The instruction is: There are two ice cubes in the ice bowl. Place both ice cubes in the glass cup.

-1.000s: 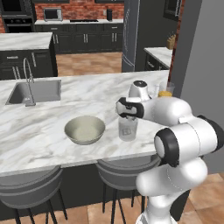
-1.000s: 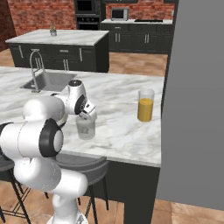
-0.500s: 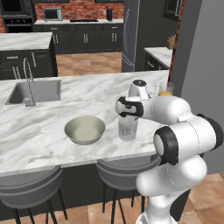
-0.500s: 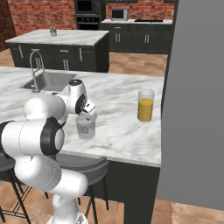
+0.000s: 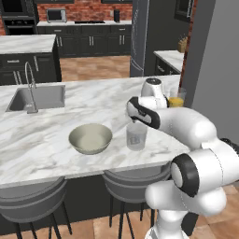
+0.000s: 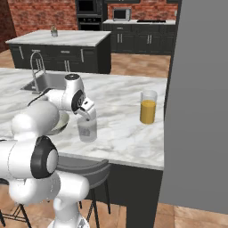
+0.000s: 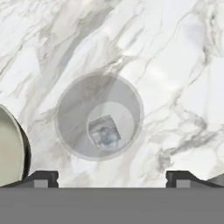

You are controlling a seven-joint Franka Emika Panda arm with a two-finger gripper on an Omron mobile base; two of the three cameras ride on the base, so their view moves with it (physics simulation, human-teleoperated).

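Right now my gripper (image 7: 112,177) hangs straight above the glass cup (image 7: 99,117), jaws spread wide with nothing between them. Pale ice cubes (image 7: 104,131) lie on the cup's bottom, overlapping. Just beside it stands the ice bowl (image 5: 90,138); an orange-juice glass (image 6: 148,107) stands farther along the marble counter (image 6: 120,95).

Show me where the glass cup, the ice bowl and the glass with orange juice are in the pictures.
glass cup (image 5: 136,137): left base view, on its clear side wall.
ice bowl (image 5: 90,138): left base view, on its inner surface.
glass with orange juice (image 6: 148,110): right base view, on the orange liquid.
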